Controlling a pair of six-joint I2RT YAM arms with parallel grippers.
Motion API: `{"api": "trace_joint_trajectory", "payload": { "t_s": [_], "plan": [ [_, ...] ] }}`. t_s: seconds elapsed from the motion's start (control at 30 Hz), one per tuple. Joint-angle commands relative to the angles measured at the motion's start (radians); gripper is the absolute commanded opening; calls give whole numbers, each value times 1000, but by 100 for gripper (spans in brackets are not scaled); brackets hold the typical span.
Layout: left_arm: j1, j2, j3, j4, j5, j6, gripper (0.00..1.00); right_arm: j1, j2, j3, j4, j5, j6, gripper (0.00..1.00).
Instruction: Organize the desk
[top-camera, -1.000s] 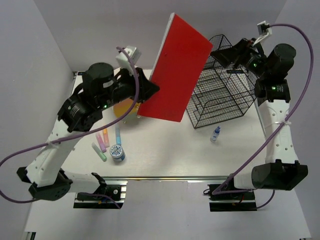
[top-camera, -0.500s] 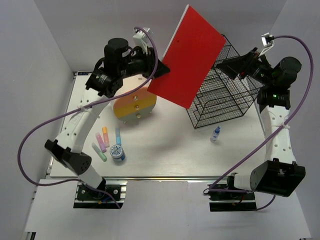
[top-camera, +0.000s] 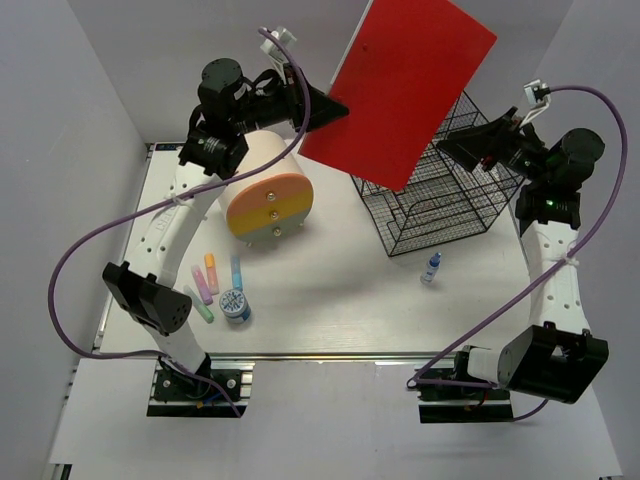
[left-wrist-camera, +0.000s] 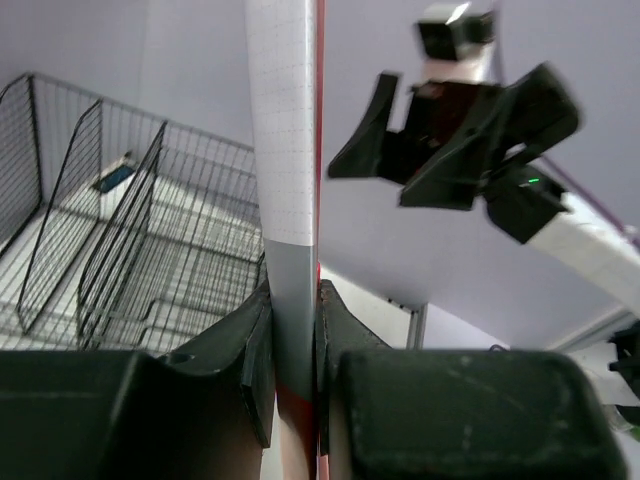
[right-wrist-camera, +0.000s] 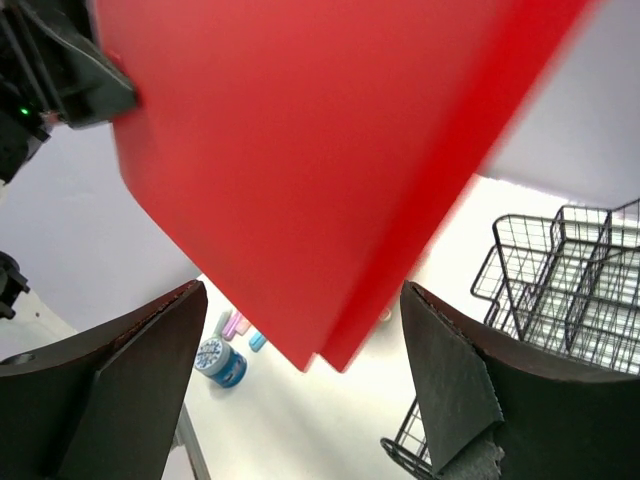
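Note:
A large red folder (top-camera: 410, 85) hangs tilted high in the air over the back of the white desk (top-camera: 330, 300). My left gripper (top-camera: 335, 108) is shut on its lower left edge. In the left wrist view the folder's thin white-and-red edge (left-wrist-camera: 290, 150) stands clamped between the two jaws of the left gripper (left-wrist-camera: 293, 300). My right gripper (top-camera: 455, 140) is open just to the right of the folder, above the wire rack (top-camera: 440, 200), and holds nothing. In the right wrist view the folder's lower corner (right-wrist-camera: 320, 150) fills the space ahead of the spread fingers of the right gripper (right-wrist-camera: 303, 290).
A cream drawer box with an orange front (top-camera: 268, 200) stands at the back left. Several highlighters (top-camera: 205, 280) and a blue jar (top-camera: 235, 305) lie at the front left. A small bottle (top-camera: 431, 266) lies in front of the rack. White walls close in both sides.
My left arm has moved the red folder toward the back and slightly to the right. The right gripper has drawn back slightly to the right.

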Motion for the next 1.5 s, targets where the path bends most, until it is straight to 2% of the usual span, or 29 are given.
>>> {"api": "trace_joint_trajectory", "payload": {
  "t_s": [0.0, 0.2, 0.37, 0.5, 0.6, 0.67, 0.7, 0.73, 0.8, 0.97, 1.1, 1.17, 1.27, 1.33, 1.4, 1.43, 1.47],
  "plan": [
    [8, -32, -3, 171, 80, -52, 0, -13, 4, -33, 120, -26, 69, 83],
    [26, 2, -3, 301, 161, -183, 0, -29, 18, -27, 189, -14, 106, 86],
    [35, 19, -20, 344, 211, -258, 0, -38, 33, -50, 388, -39, 211, 86],
    [35, 31, -32, 360, 233, -289, 0, -32, 42, -58, 478, -27, 278, 85],
    [35, 62, -14, 370, 252, -321, 0, -24, 71, -58, 604, -17, 399, 78],
    [35, 82, 3, 373, 260, -335, 0, -15, 91, -88, 712, -4, 534, 66],
    [35, 89, 6, 378, 264, -354, 0, -10, 97, -120, 819, 6, 574, 62],
    [35, 95, 11, 386, 267, -364, 0, -7, 102, -134, 856, 18, 602, 55],
    [35, 111, 20, 386, 276, -375, 0, 0, 103, -154, 928, 18, 646, 53],
    [35, 149, 41, 392, 313, -413, 0, 40, 70, -178, 955, 24, 628, 53],
    [26, 163, 57, 386, 316, -421, 0, 65, 58, -168, 918, 38, 590, 53],
    [26, 165, 60, 380, 316, -422, 0, 75, 44, -174, 866, 53, 553, 49],
    [26, 166, 63, 366, 315, -419, 0, 92, 19, -200, 829, 79, 519, 35],
    [26, 166, 63, 357, 310, -416, 0, 106, 1, -219, 820, 93, 504, 30],
    [26, 166, 63, 344, 301, -415, 2, 115, -18, -252, 818, 107, 496, 14],
    [26, 168, 63, 335, 295, -415, 4, 117, -22, -259, 812, 115, 491, 11],
    [26, 168, 63, 329, 289, -413, 8, 117, -27, -266, 794, 121, 488, 4]
  ]
}}
